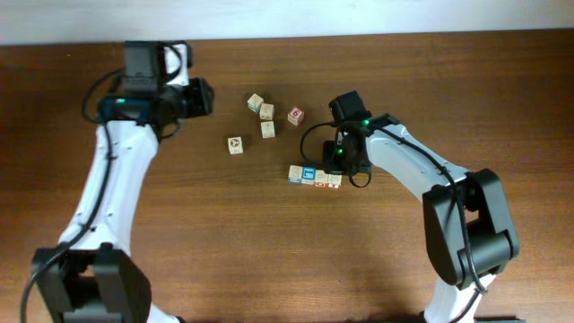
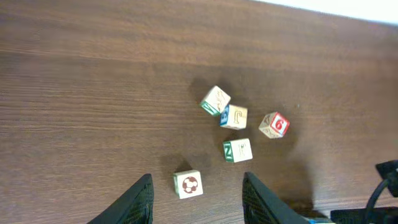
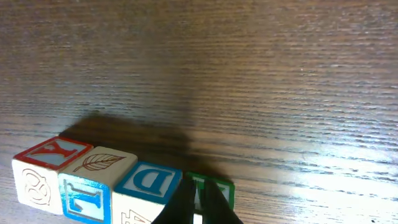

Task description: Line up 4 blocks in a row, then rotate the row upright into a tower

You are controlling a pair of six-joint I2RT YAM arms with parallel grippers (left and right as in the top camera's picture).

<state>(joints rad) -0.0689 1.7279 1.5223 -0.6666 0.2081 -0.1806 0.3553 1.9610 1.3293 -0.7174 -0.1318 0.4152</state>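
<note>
Table, dark wood. L gripper hangs near its far-left corner, jaws apart, holding nothing. Loose cubes lie betw. the two arms. Row of four blocks sits mid-table, long axis side to side in overhead view. R gripper, much nearer than L, is directly over one row end, pinched closed and empty, tips at the block with a green far side.

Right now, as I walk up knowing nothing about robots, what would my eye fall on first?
A tidy row of four letter blocks lies near the middle of the wooden table, and the right gripper hangs right against it, shut. Just beyond the row, five loose cubes lie scattered, and the left gripper hangs open off to their side.
</note>
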